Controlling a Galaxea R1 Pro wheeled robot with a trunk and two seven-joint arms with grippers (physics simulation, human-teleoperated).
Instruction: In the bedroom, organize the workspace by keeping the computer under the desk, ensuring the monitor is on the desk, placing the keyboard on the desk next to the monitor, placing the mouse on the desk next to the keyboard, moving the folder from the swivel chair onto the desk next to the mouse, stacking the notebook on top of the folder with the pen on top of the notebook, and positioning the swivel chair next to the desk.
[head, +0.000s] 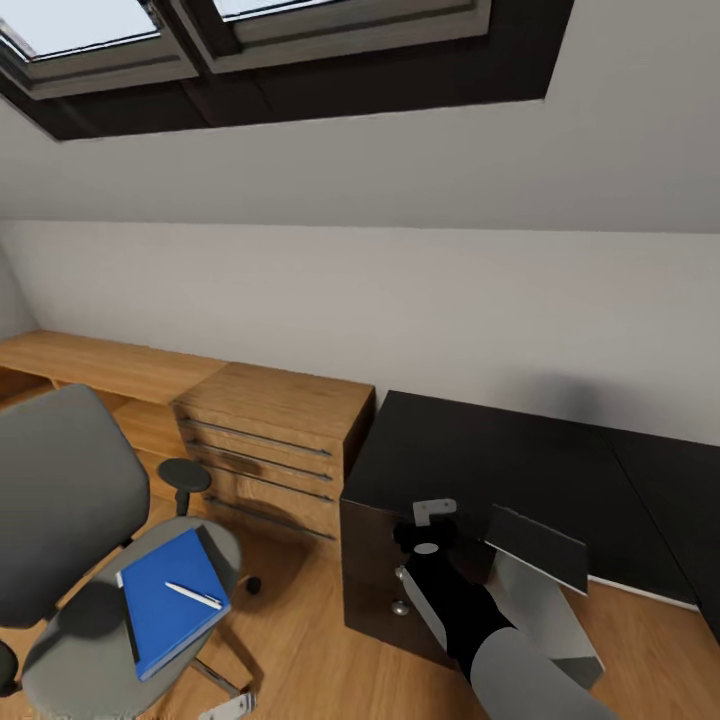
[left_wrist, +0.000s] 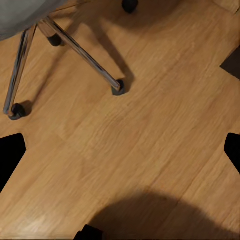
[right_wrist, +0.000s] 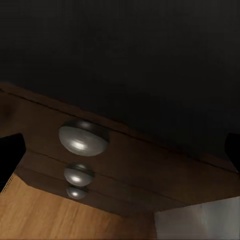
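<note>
My right arm (head: 470, 610) reaches forward and down in front of the desk (head: 480, 460), its wrist hanging just before the dark brown drawer block at the desk's near end. From my right wrist I see the glossy black top and below it three round silver knobs (right_wrist: 82, 138) in a row on the drawer fronts; my fingers (right_wrist: 10, 155) show only as dark tips at the edges, far apart, so that hand is spread wide and holds nothing. A light grey computer (head: 545, 595) stands tilted beside my arm, by the desk's edge. To my left the swivel chair (head: 70, 500) stands on the oak floor (head: 290, 640), well apart from the desk, with the blue folder (head: 175, 600) flat on its seat and the white pen (head: 194, 596) lying on the folder. My left wrist looks down at the floor and the chair's chrome legs (left_wrist: 85, 55); that hand's tips (left_wrist: 10, 150) also sit far apart, empty. Low oak cabinets (head: 270, 440) line the wall.
</note>
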